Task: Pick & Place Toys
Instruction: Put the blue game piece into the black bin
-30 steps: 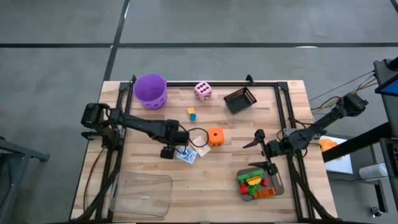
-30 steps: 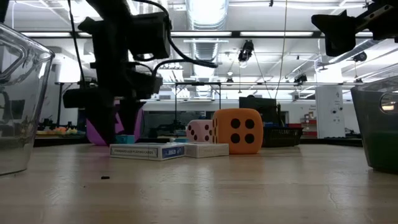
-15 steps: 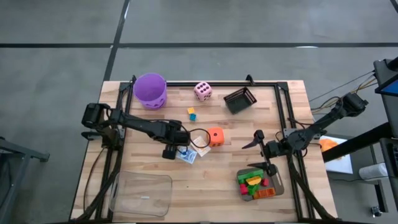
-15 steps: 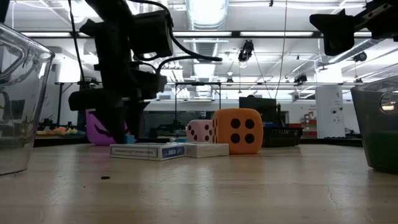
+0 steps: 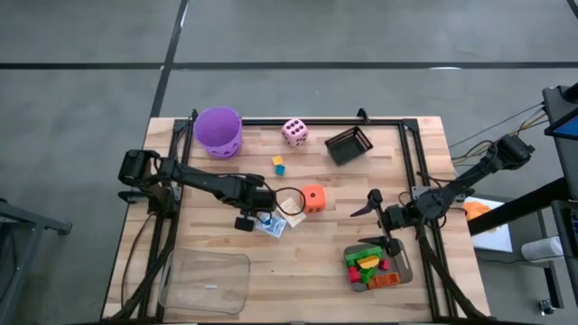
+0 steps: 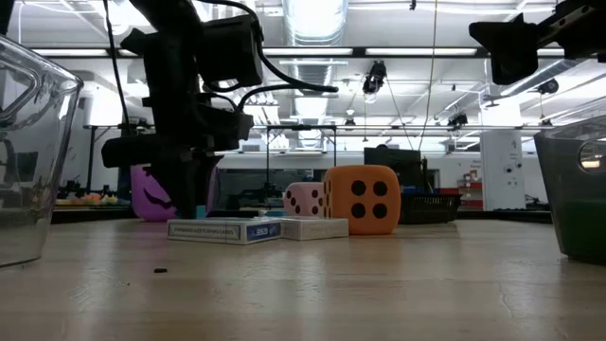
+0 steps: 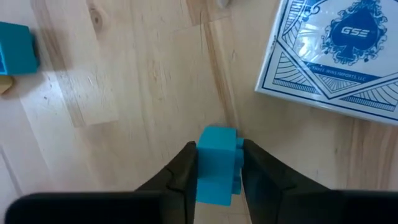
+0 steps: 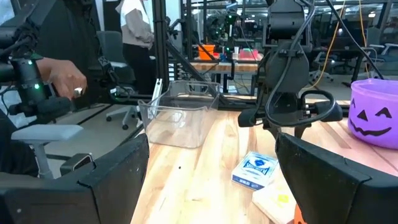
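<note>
While the left gripper sat low on the table just beside the card pack, its fingers were pinched in on a small blue brick. Brick lay dead centre between the fingers, both flat sides touching, its long axis running along the fingers rather than across them. So no offset to correct; the coming move looked like a straight lift. The card pack's corner was near the brick but apart from it, so it should stay put.

From above, that gripper was between the clear bin and the orange die.

The right gripper hung wide open, holding nothing, just above the grey tray of bricks. Left arm was clearly the nearer one.

A second blue brick lay loose, well apart.
</note>
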You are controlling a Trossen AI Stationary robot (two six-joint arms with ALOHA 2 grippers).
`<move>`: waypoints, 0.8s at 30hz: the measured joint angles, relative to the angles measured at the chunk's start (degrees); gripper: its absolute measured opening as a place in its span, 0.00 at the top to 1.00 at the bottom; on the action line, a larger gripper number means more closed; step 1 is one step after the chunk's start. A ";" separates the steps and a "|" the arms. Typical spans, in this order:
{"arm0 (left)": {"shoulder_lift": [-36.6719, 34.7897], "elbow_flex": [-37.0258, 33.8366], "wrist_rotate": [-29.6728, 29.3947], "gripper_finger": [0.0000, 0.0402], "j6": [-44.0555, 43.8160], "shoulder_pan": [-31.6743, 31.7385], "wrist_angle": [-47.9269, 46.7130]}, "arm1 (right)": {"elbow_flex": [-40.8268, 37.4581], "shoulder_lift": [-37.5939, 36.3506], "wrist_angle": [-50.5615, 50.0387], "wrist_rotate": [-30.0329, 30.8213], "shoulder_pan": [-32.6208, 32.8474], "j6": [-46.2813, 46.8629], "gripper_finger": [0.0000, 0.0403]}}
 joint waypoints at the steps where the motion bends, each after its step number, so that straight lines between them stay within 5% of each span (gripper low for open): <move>1: 0.01 0.00 -0.01 0.77 0.07 0.00 0.00 | 0.00 0.04 -0.02 0.00 0.00 0.02 0.14; 10: -2.66 0.00 -0.48 0.77 -1.43 0.00 0.41 | -0.01 0.14 0.04 0.00 0.00 0.02 0.14; 14: -7.37 -0.95 -0.66 0.77 -1.94 -0.22 8.03 | -0.04 1.03 0.25 0.00 0.00 0.02 0.14; 18: -13.81 -5.15 1.42 0.77 -1.38 -0.35 26.26 | -0.04 2.98 1.65 1.10 0.00 0.01 0.14; 24: -18.55 -15.97 6.03 0.77 -2.16 -0.35 65.59 | -0.07 8.89 10.55 5.60 -0.30 -2.46 0.14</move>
